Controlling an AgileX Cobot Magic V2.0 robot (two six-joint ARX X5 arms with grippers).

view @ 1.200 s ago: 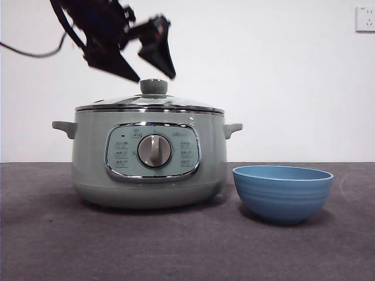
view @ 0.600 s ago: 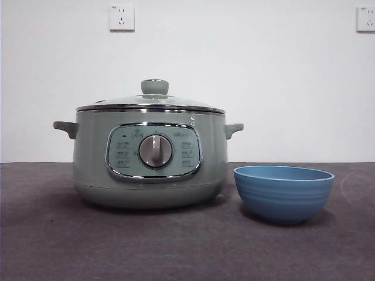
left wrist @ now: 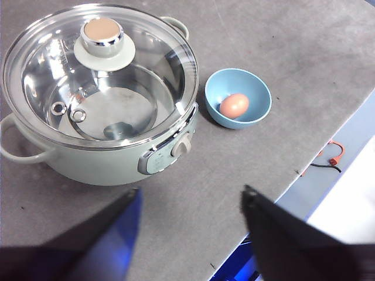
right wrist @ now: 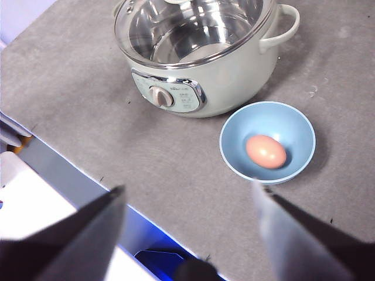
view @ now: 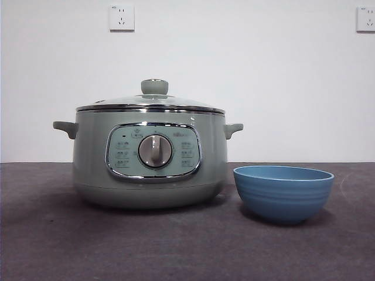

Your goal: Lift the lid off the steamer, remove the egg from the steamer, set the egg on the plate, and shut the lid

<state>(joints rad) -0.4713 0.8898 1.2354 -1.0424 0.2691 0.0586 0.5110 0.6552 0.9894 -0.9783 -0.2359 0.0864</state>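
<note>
Front view: we find the lid (view: 150,100) seated on steamer (view: 149,158); egg (left wrist: 234,105) in bowl (left wrist: 237,98); both hands apart, raised; nothing needs doing.

A plain white wall (view: 263,82) carries two sockets (view: 121,17), one at its top right corner. A dark grey table (view: 176,246) stands below.

Lab-like test setup, bare white wall (view: 246,76), wall sockets (view: 121,17), grey-covered table (view: 176,246)
</note>
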